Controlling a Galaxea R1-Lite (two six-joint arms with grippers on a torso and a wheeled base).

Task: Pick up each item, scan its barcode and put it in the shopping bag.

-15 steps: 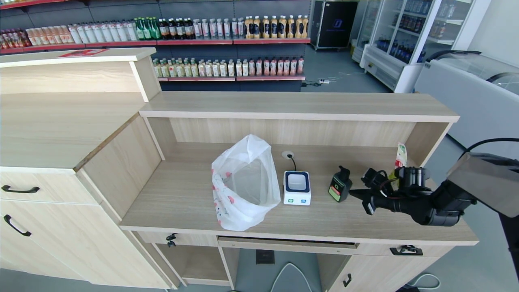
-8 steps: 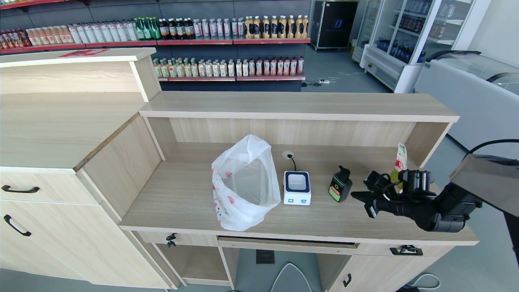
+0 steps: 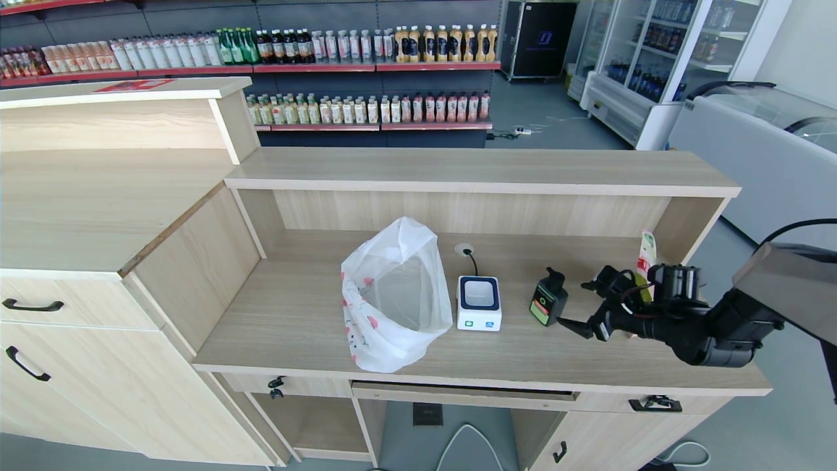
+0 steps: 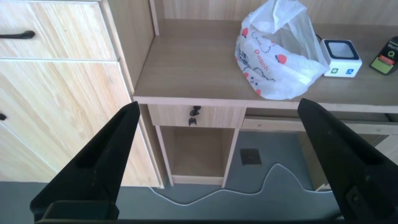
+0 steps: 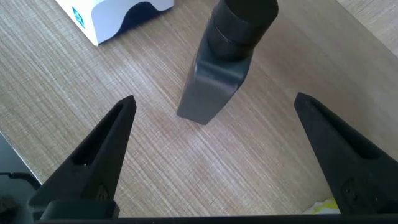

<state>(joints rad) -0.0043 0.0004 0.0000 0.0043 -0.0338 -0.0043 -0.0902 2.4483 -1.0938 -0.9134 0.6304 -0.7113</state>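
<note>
Pale wooden counter (image 3: 294,314), drink shelves (image 3: 366,69), glass-door fridges (image 3: 660,52) behind.

Right arm (image 3: 709,330) + tool (image 3: 572,303): blk + grey

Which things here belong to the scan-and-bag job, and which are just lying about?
Part of the job:
shopping bag
white scanner
dark bottle
upright pouch in the counter's back corner
right gripper, jaws open, facing the bottle

Just there:
drink shelves
glass-door fridge
chest freezer
cable port
</note>
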